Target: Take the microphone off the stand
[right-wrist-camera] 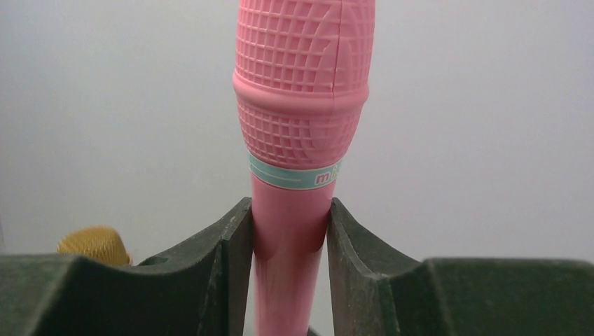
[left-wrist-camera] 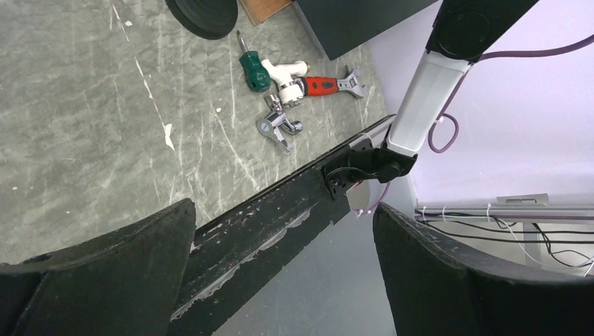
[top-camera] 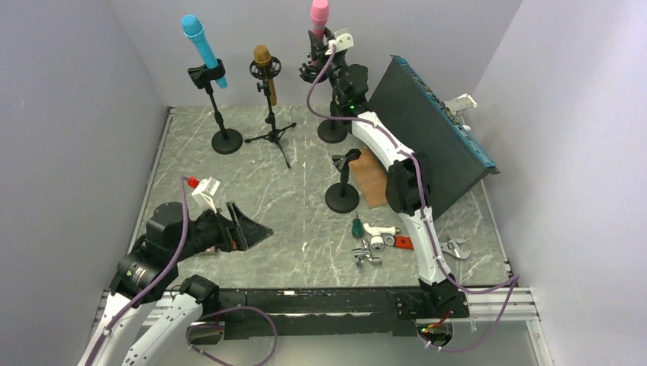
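Observation:
A pink microphone [top-camera: 319,17] stands upright at the back of the table, its handle hidden behind my right gripper [top-camera: 317,47]. In the right wrist view the two fingers press both sides of the pink microphone's handle [right-wrist-camera: 288,238], just under its mesh head. Its stand's round base [top-camera: 333,131] sits below, mostly in view beside my right arm. My left gripper [top-camera: 255,231] is open and empty, well above the table at the near left, far from the stands. In the left wrist view the table's front edge shows between my left gripper's fingers.
A blue microphone [top-camera: 202,42] on a stand and a gold microphone [top-camera: 263,57] on a tripod stand at the back left. An empty stand [top-camera: 342,197] and a wooden block [top-camera: 372,177] sit mid-table. A dark panel [top-camera: 439,133] leans right. Tools [top-camera: 374,242] lie near front.

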Available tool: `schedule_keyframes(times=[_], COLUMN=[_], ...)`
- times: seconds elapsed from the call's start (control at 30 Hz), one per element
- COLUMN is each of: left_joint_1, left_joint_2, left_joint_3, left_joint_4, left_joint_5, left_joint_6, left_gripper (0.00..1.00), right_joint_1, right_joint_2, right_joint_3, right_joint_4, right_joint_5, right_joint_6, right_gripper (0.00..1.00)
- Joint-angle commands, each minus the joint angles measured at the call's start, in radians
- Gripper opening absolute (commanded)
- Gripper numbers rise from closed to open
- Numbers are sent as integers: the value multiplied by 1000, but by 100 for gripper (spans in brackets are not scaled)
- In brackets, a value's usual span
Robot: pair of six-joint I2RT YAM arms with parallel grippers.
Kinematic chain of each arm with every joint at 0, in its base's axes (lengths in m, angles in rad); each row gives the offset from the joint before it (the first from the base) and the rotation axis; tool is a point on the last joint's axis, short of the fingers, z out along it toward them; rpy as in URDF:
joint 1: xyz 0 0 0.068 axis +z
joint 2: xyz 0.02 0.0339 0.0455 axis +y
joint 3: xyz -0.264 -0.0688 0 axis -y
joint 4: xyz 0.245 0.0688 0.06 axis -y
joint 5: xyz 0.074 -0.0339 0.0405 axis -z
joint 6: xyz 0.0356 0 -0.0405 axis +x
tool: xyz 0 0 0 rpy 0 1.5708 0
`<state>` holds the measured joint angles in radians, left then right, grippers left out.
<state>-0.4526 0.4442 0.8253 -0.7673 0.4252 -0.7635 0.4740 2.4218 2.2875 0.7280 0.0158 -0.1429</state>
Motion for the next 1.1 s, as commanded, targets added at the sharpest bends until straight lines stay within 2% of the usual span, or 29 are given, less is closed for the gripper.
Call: schedule_keyframes(times=[0.0,0.13,0.23,0.33,0.5,0.6,0.67,0.9,1.07], left_joint_1=[-2,-2,-1,-1,-2,-2,-2,-1,-1], left_joint_2=[-52,-57,-55,-60,-105,-149,-181,-288,-269], left_joint_3=[24,28,42,48,36,14,0,-17,26], left_joint_4=[-3,8,22,20,7,-8,-32,-80,-121], left_joint_5=[-8,-8,3,5,-3,-9,-15,-28,-31], left_joint_6=[-6,-20,-31,-52,-94,-117,-128,-156,-103], left_gripper=[99,99,99,99,99,99,99,99,100], right_joint_1=[2,16,38,58,85,122,163,380,390], right_joint_2=[-70,-150,-304,-502,-837,-1021,-1122,-1330,-1297], right_joint_3=[90,91,-30,-259,-748,-1012,-1119,-1257,-1168], right_joint_4=[35,5,8,12,32,89,65,-249,-586], right_joint_5=[-11,-11,-10,-33,-95,-133,-177,-221,-345], right_joint_6=[-33,-23,-2,87,394,555,621,705,808], right_gripper=[16,13,12,9,0,0,0,0,0])
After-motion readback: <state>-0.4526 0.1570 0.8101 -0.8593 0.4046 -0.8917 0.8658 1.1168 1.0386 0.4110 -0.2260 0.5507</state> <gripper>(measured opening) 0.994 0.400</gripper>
